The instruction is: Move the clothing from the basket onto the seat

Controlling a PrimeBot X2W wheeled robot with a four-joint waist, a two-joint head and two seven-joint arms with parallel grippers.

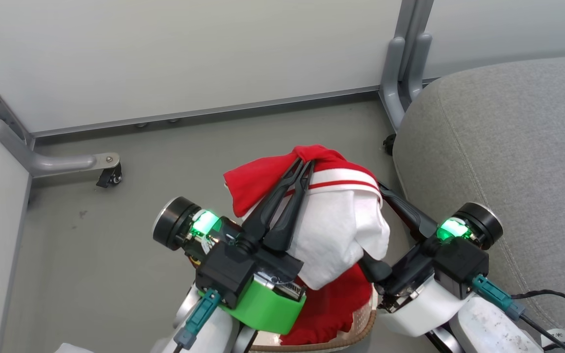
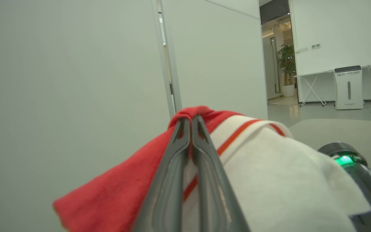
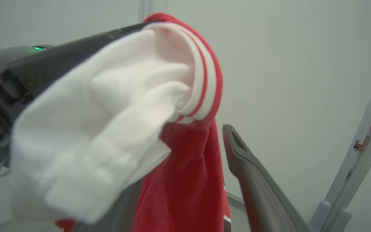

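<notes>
Grey floor, white partition panels. The soft red-and-white striped sports clothing hangs lifted over the cream perforated plastic basket. Its red edge is pinched in the left gripper, whose jaws are pressed together. The right gripper has its jaws spread, with white cloth lying over one finger. The large light grey fabric seat lies just beside

Head view is taken from high above, tilted steeply down at the floor, partition panels and the seat at right. Left wrist view is sighted along the left gripper, roughly level, toward the panels and a far room. Right wrist view is sighted along the right gripper, very close. The clothing is shared by all three views.
</notes>
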